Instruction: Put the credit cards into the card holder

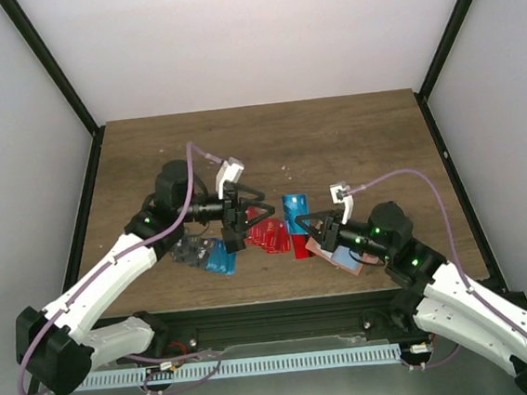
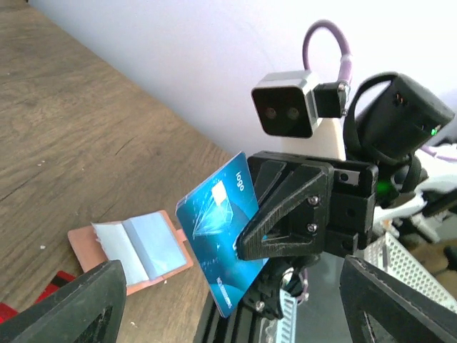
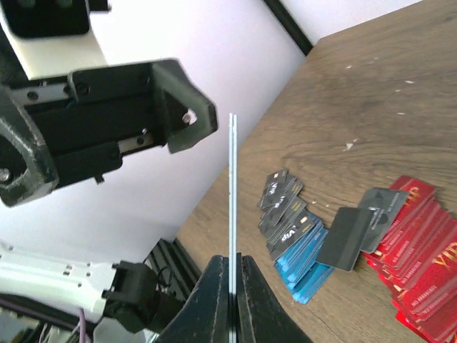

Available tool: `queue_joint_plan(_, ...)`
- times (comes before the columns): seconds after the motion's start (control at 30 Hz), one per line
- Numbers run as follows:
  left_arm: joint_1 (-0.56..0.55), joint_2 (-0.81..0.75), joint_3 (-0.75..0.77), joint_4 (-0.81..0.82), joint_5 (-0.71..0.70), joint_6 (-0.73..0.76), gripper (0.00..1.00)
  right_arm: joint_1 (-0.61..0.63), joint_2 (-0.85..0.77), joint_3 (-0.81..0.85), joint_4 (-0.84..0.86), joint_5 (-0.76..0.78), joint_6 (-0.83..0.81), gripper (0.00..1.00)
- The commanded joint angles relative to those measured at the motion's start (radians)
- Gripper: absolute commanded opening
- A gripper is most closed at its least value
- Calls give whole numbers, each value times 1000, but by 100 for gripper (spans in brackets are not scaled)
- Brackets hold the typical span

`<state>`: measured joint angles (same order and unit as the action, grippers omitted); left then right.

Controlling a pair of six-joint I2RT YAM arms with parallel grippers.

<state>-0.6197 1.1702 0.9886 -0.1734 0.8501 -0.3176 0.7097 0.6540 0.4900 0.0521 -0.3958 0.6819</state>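
Two claws face each other well above the worktop (image 1: 352, 142): the right claw (image 3: 232, 270) is clamped on one blue credit card (image 2: 221, 236), and the left claw (image 1: 238, 219) is spread wide beside it, gripping nothing. Card holder (image 2: 136, 250) lies open on the worktop beneath the right arm. Loose credit cards (image 3: 303, 264) sit in red, blue and dark heaps between the arms.

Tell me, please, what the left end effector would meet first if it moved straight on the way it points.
Probably the blue card held up by the right end effector, dead ahead, though depth is unclear.
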Motion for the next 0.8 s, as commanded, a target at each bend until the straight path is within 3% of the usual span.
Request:
queue_joint_plan(0.0,3,-53,-129,337,-71,-236,84,-3,-71,-51,85,135,155,1)
queue_joint_plan(0.13,2,-61,-258,657,-49,-440,83,-4,-91,-91,179,136,212,1)
queue_joint_plan(0.27,-12,-14,-306,814,-5,-514,76,-4,-77,-113,279,111,244,1)
queue_joint_plan(0.43,-53,31,-301,866,10,-516,67,-4,-41,-116,351,74,256,1)
queue_joint_plan(0.63,-80,72,-278,858,10,-507,47,-4,-27,-125,409,53,269,1)
queue_joint_plan(0.77,-83,86,-267,836,2,-494,44,-4,-27,-122,415,47,262,1)
